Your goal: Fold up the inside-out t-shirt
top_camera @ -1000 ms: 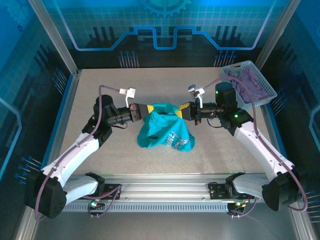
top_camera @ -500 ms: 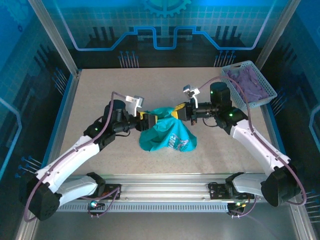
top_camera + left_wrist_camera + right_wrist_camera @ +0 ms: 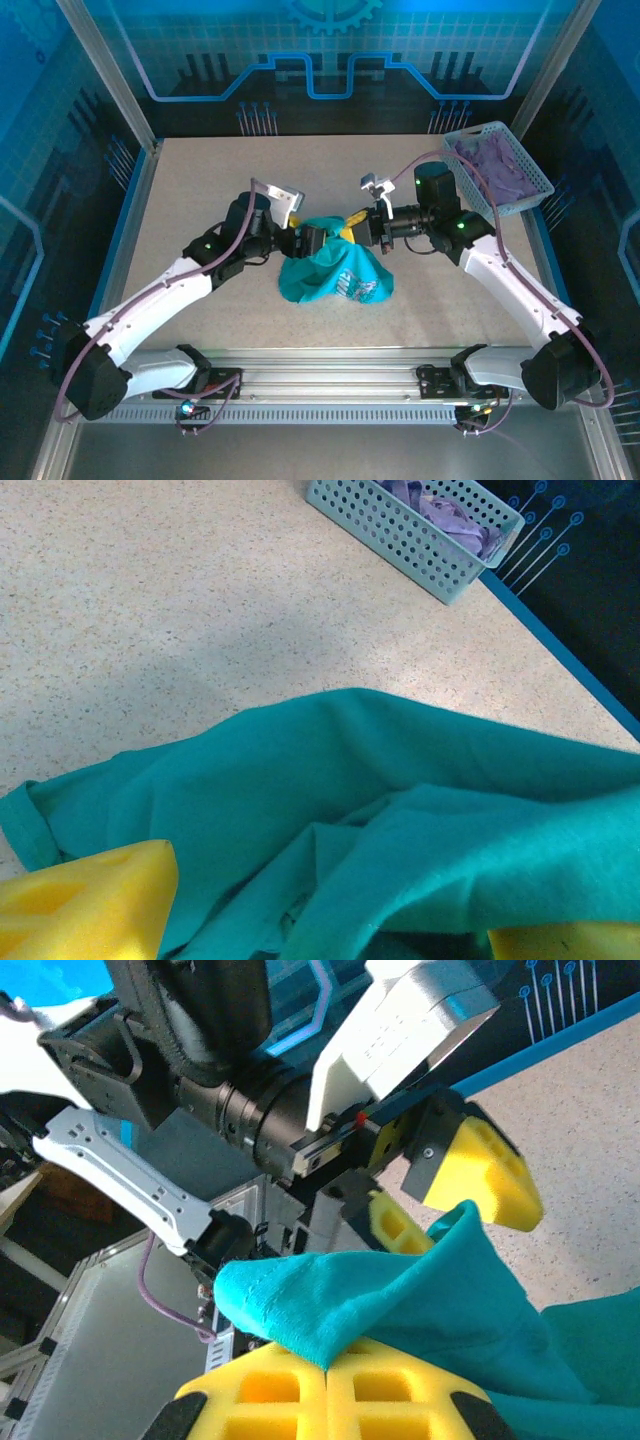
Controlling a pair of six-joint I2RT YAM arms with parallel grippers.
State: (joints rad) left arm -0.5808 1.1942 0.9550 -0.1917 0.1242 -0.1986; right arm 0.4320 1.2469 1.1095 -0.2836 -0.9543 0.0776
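The teal inside-out t-shirt (image 3: pixel 325 268) hangs bunched at mid-table, its pale print (image 3: pixel 360 288) at the lower right. My right gripper (image 3: pixel 358 228) is shut on an upper edge of the shirt; in the right wrist view the yellow fingers (image 3: pixel 325 1385) press together with a teal fold (image 3: pixel 330 1305) pinched between them. My left gripper (image 3: pixel 311 240) is close against the shirt's upper left. In the left wrist view its yellow fingertips (image 3: pixel 85 900) stand wide apart, and the teal cloth (image 3: pixel 400 800) lies loosely across the gap. No yellow neck tag is visible.
A pale blue perforated basket (image 3: pixel 541 183) holding purple cloth (image 3: pixel 505 160) sits at the back right corner, also in the left wrist view as the basket (image 3: pixel 400 535). Bare speckled tabletop (image 3: pixel 200 180) surrounds the shirt. A blue rail (image 3: pixel 560 655) edges the table.
The left gripper has swung right toward the right gripper and its jaws have opened, releasing the shirt. The right gripper has shifted left. The shirt has slackened and bunched narrower.
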